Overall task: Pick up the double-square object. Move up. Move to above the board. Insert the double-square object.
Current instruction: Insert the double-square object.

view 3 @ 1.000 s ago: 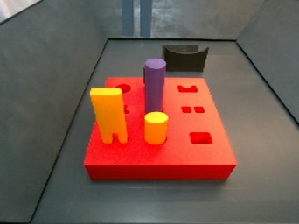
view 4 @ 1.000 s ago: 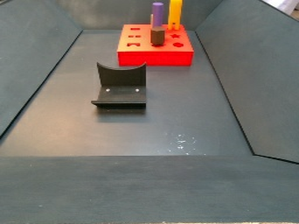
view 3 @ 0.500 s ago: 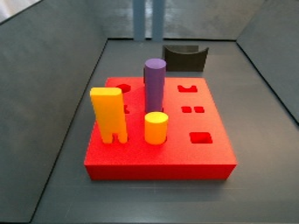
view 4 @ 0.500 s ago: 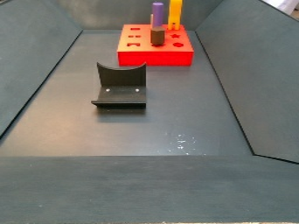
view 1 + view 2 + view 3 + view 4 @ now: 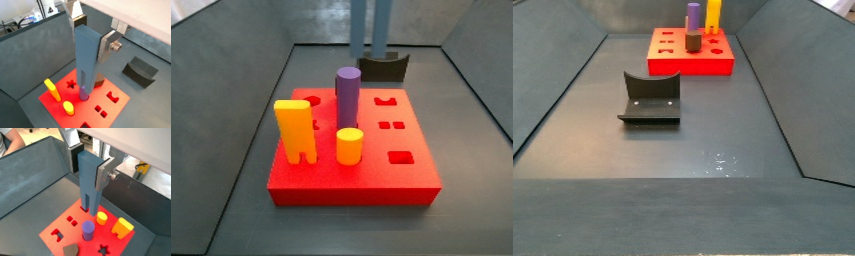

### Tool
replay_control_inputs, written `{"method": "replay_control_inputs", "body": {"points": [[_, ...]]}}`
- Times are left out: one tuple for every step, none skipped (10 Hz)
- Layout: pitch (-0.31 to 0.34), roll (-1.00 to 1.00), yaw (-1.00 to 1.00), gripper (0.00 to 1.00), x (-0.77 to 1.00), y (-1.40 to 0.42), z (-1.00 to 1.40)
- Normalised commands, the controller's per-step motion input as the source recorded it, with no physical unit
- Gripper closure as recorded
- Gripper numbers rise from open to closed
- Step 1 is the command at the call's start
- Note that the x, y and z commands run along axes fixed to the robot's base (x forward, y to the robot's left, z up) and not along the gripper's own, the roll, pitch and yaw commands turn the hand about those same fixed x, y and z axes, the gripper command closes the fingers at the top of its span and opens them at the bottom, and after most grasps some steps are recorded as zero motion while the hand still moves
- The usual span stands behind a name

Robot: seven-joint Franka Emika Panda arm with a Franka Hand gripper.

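We take the board (image 5: pixel 354 150) as our landmark and work across it from its left side. At that left edge stands the orange two-legged block (image 5: pixel 295 132), and beside it toward the middle a short yellow cylinder (image 5: pixel 349 146), with the purple cylinder (image 5: pixel 348 95) behind it. To the right of these the board's top is bare red with open cut-outs, among them a pair of small square holes (image 5: pixel 393 126). Beyond the board's far end sits the fixture (image 5: pixel 382 66).

High above the board, the gripper (image 5: pixel 93 37) is clamped on the double-square object (image 5: pixel 87 55), its silver plates pressed on the upper part of the block's opposite faces. The block hangs upright, its split lower end pointing down, clear of the board in both wrist views; in a side view only the two legs (image 5: pixel 370 28) show, entering from the top above the board's far end.

We judge the piece rigid and light, with smooth faces that could slip or tilt in a high grip, so a firm hold on the flat sides looks right.

The floor around the board is dark, flat and walled in; the tall pegs crowd the left half, leaving the right half free for descent.
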Motion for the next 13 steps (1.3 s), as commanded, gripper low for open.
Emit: {"method": "replay_control_inputs", "body": {"points": [[0.024,0.13,0.00,1.00,1.00,-0.15,-0.16],[0.017,0.10,0.00,1.00,1.00,-0.12,-0.16],[0.020,0.08,0.00,1.00,1.00,-0.09,-0.16],[0.021,0.07,0.00,1.00,1.00,-0.08,-0.15],[0.027,0.06,0.00,1.00,1.00,-0.07,-0.16],[0.046,0.08,0.00,1.00,1.00,-0.06,-0.19],[0.109,0.16,0.00,1.00,1.00,0.00,-0.25],[0.146,0.19,0.00,1.00,1.00,0.00,-0.22],[0.166,0.12,0.00,1.00,0.91,0.06,-0.29],[0.116,0.03,0.08,1.00,0.65,0.13,-0.37],[0.064,0.02,0.12,1.00,0.52,0.19,-0.37],[0.034,0.04,0.22,1.00,0.38,0.25,-0.35],[0.043,0.11,0.17,1.00,0.31,0.24,-0.29]]}}
